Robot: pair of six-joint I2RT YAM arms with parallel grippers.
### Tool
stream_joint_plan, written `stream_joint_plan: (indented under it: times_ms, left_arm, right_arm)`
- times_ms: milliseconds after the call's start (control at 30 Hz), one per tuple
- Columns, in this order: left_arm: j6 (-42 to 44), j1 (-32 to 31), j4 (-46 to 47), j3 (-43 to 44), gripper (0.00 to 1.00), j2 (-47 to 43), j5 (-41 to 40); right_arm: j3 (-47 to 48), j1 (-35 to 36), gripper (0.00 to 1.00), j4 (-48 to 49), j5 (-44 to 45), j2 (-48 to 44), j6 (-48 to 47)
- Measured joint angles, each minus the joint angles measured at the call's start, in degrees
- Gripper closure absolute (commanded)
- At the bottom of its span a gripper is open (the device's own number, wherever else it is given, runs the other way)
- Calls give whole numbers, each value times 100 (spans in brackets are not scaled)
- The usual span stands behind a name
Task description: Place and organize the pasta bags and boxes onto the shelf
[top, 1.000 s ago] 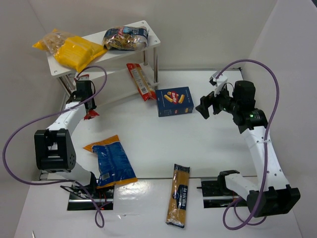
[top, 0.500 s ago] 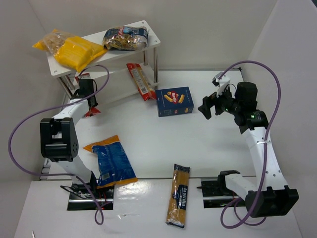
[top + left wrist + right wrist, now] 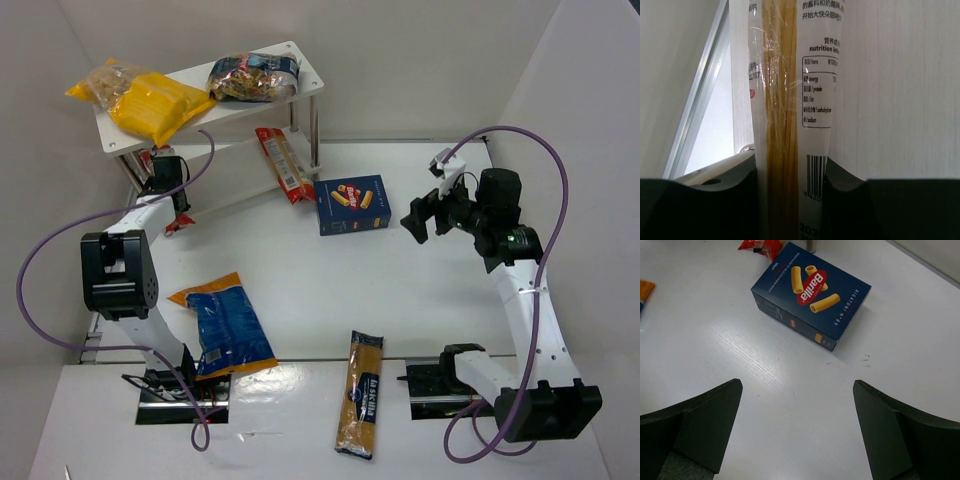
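Loading the shelf looks to be the step in hand, and its top board already carries a yellow bag and a dark clear bag. On the table, well apart from the shelf, lie a blue-orange bag and a long yellow spaghetti packet. A blue box lies nearer the shelf, and a red spaghetti packet leans at the lower board beside the right front leg. The left gripper sits at the lower board's left end. Its fingers are pressed together on a red-and-clear packet, which points in under the top board. The right gripper hovers just beside the blue box with fingers spread wide, holding nothing. By my judgement, the next move calls for pushing the red-and-clear packet fully onto the lower board and letting go. The right gripper seems lined up to come down on the blue box afterwards.
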Motion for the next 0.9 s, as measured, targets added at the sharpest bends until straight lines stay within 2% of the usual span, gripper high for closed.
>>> stream_joint_plan:
  times_ms: [67, 167, 233, 400, 633, 900]
  left_arm:
    - [48, 7, -4, 50, 88, 39, -31]
    - [87, 7, 4, 79, 69, 63, -42]
    - [87, 7, 2, 79, 61, 63, -42]
    - [72, -35, 63, 153, 21, 66, 17]
    - [-42, -162, 225, 343, 1, 59, 138]
    - [-61, -240, -151, 343, 1, -293, 116]
  right_arm:
    - [0, 0, 0, 0, -35, -11, -28]
    - [0, -7, 0, -2, -50, -42, -63]
    - [-20, -33, 0, -2, -87, -68, -68]
    - [-92, -50, 0, -22, -170, -129, -107]
    - [-181, -50, 0, -20, -229, -260, -111]
    - [-291, -50, 0, -28, -284, -428, -114]
